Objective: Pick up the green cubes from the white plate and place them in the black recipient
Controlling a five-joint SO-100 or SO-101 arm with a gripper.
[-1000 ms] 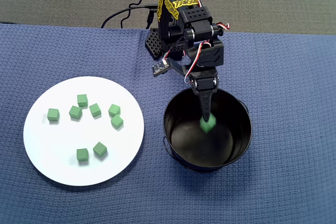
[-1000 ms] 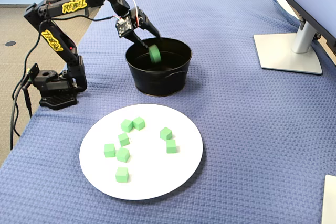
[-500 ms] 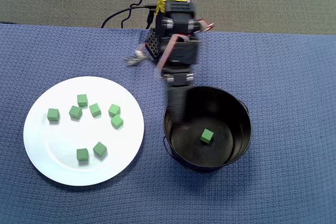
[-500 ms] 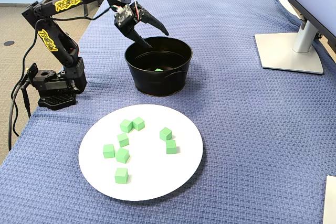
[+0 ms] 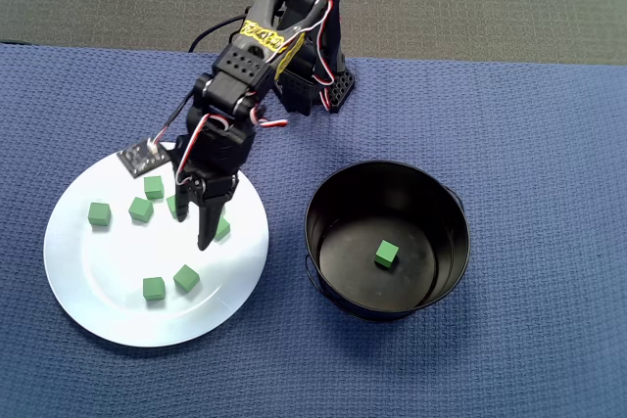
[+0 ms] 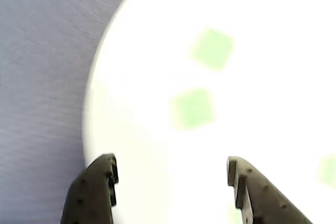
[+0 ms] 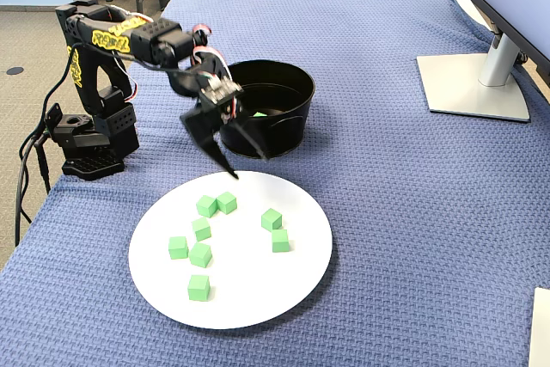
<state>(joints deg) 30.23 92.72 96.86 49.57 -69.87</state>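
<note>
Several green cubes [image 5: 140,209] lie on the white plate [image 5: 108,261], which sits left of the black recipient [image 5: 323,205] in the overhead view. One green cube [image 5: 386,254] rests on the recipient's bottom. My gripper [image 5: 203,234] hangs over the right part of the plate and covers part of two cubes there. In the fixed view the gripper [image 7: 247,165] is open and empty above the plate's far edge [image 7: 258,180], in front of the recipient [image 7: 279,131]. The wrist view shows both fingertips [image 6: 102,179] spread wide over the plate [image 6: 262,108], with blurred cubes [image 6: 192,108] ahead.
A blue woven cloth [image 7: 404,212] covers the table. The arm's base [image 7: 86,148] stands at the left edge in the fixed view. A grey monitor stand [image 7: 473,83] is at the far right. A white object's corner [image 7: 541,328] shows at the bottom right.
The gripper let a cube go into the recipient, opened, then swung away from the recipient to above the plate. The cubes on the plate have not moved.
</note>
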